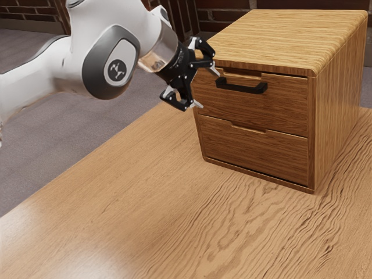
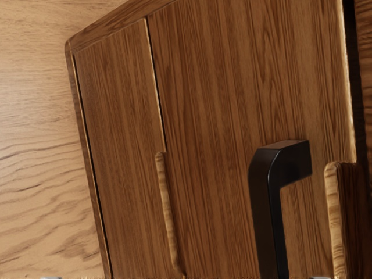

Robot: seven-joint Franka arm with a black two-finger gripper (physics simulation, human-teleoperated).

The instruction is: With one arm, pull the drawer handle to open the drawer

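The pincer [image 1: 204, 87], fingers apart, hovers just beside one end of the black handle [image 1: 241, 88] on the upper drawer [image 1: 279, 110] of the cabinet [image 1: 340, 93] on the worktop [image 1: 174, 221]; that bar looks rigid and slick, best clamped mid-span.

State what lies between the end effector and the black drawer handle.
Nothing: the exterior view shows only bare drawer front between the end effector and the handle.

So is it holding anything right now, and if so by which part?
Nothing is held: the end effector stands open short of the drawer handle, not closed on it.
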